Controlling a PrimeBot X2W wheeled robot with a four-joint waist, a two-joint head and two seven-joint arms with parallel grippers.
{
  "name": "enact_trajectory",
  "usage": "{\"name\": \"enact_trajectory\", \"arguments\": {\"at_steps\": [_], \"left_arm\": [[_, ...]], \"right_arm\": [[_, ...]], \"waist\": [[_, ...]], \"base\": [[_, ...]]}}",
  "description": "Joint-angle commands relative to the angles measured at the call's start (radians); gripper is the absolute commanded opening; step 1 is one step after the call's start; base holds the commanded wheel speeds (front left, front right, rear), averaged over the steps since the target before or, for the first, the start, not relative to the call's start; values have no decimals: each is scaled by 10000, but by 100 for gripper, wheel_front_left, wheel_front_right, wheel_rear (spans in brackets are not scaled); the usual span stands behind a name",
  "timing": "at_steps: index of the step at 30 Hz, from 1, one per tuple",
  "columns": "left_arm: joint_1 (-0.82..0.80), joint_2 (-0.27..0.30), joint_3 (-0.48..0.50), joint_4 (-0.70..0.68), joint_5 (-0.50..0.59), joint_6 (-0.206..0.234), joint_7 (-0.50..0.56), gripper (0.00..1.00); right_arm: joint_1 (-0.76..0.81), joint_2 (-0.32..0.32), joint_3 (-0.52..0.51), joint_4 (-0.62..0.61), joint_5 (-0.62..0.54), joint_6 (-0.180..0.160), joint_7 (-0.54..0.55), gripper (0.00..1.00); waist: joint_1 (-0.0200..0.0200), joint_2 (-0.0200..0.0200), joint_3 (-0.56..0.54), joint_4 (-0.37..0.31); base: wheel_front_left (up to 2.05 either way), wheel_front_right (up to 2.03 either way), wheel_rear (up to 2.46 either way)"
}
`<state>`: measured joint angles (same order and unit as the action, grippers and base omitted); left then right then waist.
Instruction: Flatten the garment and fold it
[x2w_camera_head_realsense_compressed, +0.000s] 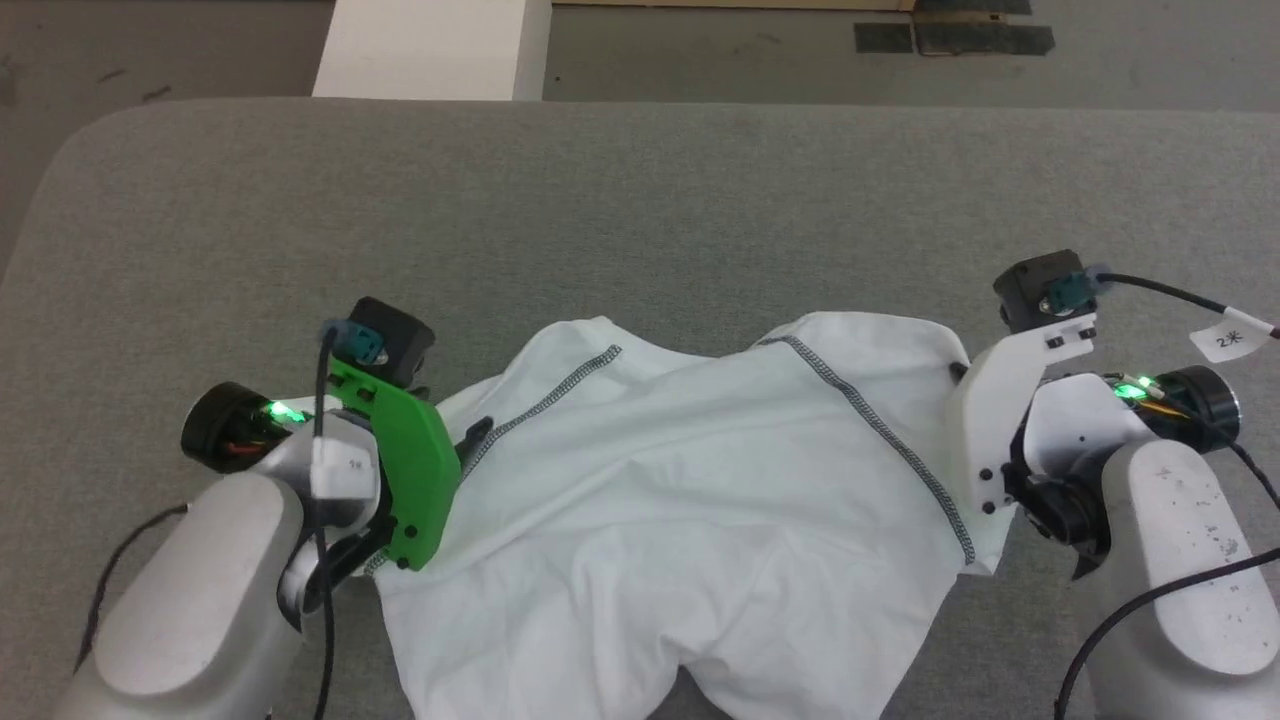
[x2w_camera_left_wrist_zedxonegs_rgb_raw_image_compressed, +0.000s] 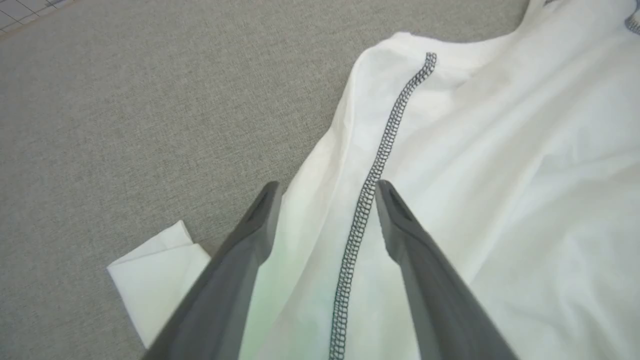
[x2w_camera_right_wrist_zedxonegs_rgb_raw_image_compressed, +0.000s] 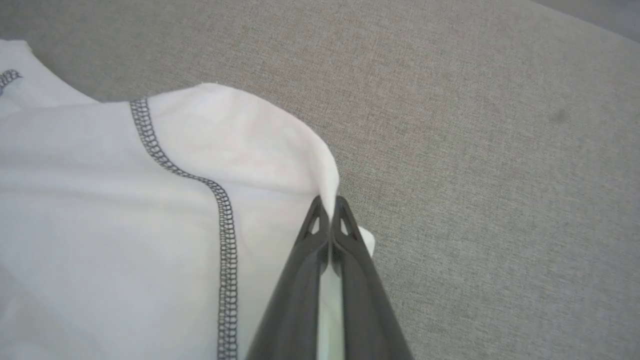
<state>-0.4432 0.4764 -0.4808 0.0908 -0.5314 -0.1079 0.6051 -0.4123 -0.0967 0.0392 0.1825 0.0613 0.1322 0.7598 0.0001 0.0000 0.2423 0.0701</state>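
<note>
White shirt sprawls rumpled across the near half of the grey table. Left wrist: left gripper spread apart, straddling the dark stitched seam. Right wrist: right gripper pinched tight on the shirt's edge.

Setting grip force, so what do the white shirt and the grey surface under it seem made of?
The garment: thin, soft matte cloth, probably a light knit; it drapes in loose folds. The grey surface: matte, felt-like or woven fabric, going by its fine speckled grain.
</note>
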Motion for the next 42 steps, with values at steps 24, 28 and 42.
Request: {"name": "enact_trajectory", "arguments": {"at_steps": [24, 28, 42], "left_arm": [[-1454, 1, 409, 888, -1246, -78, 144, 0], [-2575, -128, 823, 1029, -1808, -164, -369, 0], [-7847, 245, 1477, 3382, 188, 647, -2568, 0]], "right_arm": [[-511, -45, -149, -790, 720, -15, -42, 0], [-1956, -111, -367, -688, 1355, -15, 315, 0], [-8498, 380, -993, 1987, 1096, -15, -364, 0]], "waist": [[-1, 0, 391, -15], [-1, 0, 509, 26], [-1, 0, 1194, -85]], "base": [[0, 0, 0], [0, 0, 0], [0, 0, 0]]}}
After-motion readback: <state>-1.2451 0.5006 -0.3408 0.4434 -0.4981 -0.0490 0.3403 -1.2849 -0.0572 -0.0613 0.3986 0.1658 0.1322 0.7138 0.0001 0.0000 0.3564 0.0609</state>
